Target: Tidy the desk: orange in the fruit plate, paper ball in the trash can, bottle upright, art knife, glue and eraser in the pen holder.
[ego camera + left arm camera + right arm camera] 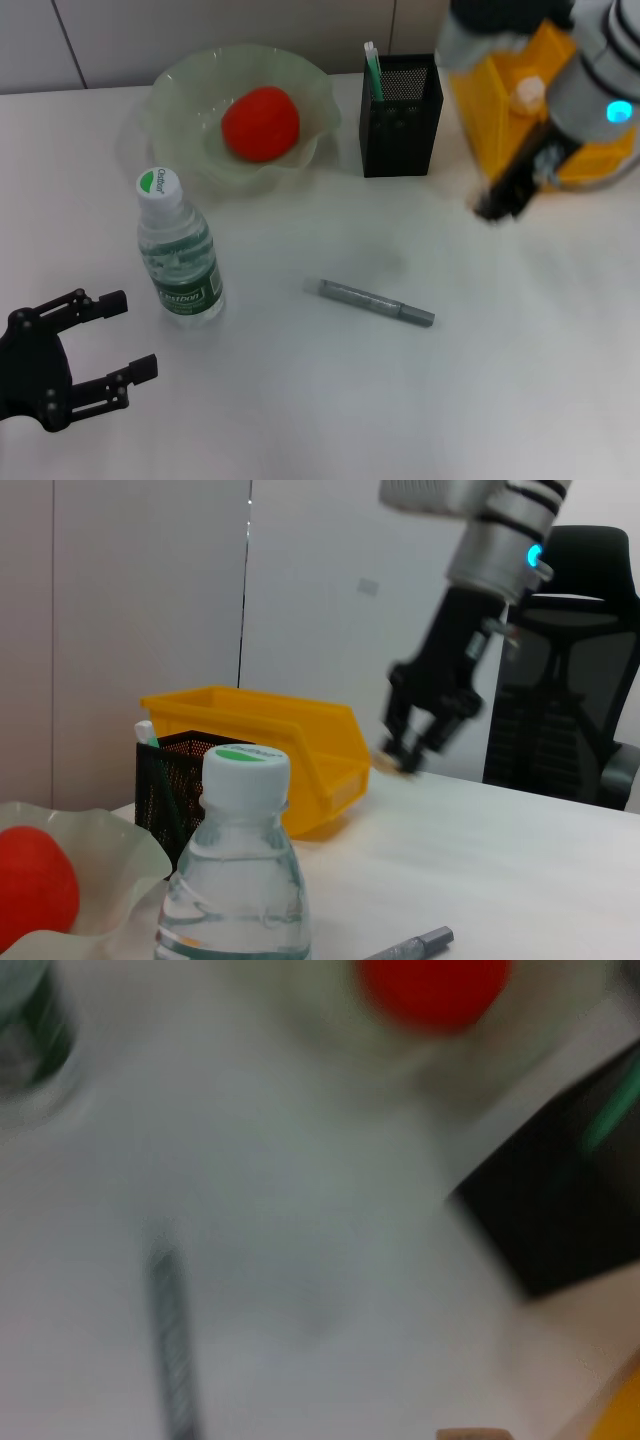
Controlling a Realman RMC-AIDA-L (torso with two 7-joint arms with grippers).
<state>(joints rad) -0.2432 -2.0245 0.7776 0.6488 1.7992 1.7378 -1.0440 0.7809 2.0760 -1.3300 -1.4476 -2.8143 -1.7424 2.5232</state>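
Just beside the trash can [510, 100], right gripper [408, 752] pinching the eraser [392, 762].

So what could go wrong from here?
1. The right gripper pinches the tiny eraser only at its fingertips; it might slip, or miss the narrow pen holder and land in the neighbouring trash can.
2. The open left gripper sits close to the upright bottle; reaching for the art knife could topple it.

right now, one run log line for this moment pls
orange in fruit plate | bottle upright | art knife on desk | left gripper open, idle | right gripper beside trash can
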